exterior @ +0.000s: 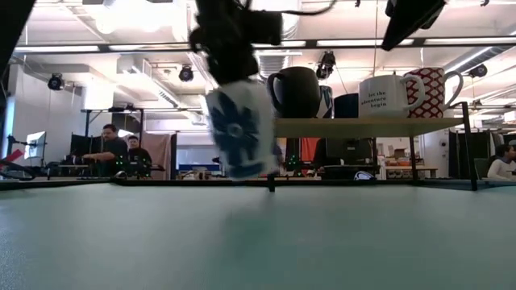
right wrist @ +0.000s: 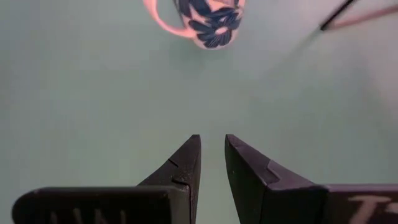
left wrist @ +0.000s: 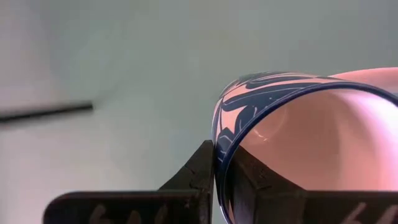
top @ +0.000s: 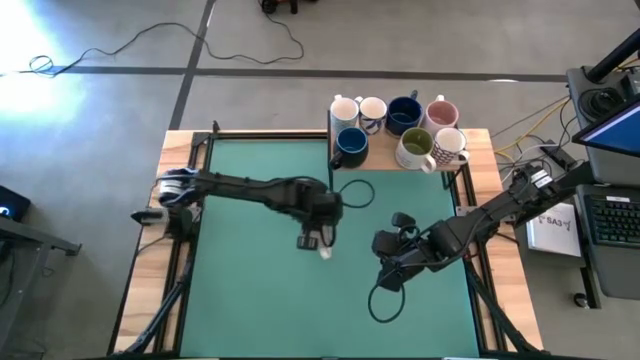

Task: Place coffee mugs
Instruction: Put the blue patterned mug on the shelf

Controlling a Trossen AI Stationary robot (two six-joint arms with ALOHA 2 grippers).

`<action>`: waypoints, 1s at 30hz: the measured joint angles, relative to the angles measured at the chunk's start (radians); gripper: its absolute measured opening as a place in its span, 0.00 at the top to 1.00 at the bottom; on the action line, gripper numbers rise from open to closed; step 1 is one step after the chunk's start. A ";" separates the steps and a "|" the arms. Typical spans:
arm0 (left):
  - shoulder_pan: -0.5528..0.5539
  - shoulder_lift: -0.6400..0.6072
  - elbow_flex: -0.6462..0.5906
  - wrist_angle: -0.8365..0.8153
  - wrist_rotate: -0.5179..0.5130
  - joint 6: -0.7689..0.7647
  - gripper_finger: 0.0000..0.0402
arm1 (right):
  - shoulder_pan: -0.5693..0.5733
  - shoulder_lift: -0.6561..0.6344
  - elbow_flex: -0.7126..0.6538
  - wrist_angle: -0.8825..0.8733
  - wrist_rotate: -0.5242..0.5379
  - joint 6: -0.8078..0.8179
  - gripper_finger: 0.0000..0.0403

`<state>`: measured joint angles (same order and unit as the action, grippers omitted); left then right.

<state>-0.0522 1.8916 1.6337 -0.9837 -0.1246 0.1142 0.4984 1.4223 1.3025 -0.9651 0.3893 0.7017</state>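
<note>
A: Where is the mug with the blue flowers [exterior: 239, 129] relative to the jaws?

B: Its rim is pinched between the fingers of the left gripper [top: 322, 243], one inside the cup and one outside; it hangs tilted above the green mat [top: 250, 300], near the table's middle, not touching it.

A: And the right gripper [right wrist: 211, 155]?

B: It hovers just right of that mug, jaws slightly parted and holding nothing; the other mugs [top: 400, 130] stand grouped on the wooden shelf [top: 385, 160] at the far edge.
</note>
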 joint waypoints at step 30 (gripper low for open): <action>0.138 0.221 0.245 -0.064 0.064 0.088 0.75 | -0.082 -0.008 0.001 -0.175 -0.031 0.097 0.85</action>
<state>0.0856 2.1128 1.8783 -1.0477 -0.0608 0.2019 0.4162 1.4145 1.3037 -1.1402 0.3580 0.7984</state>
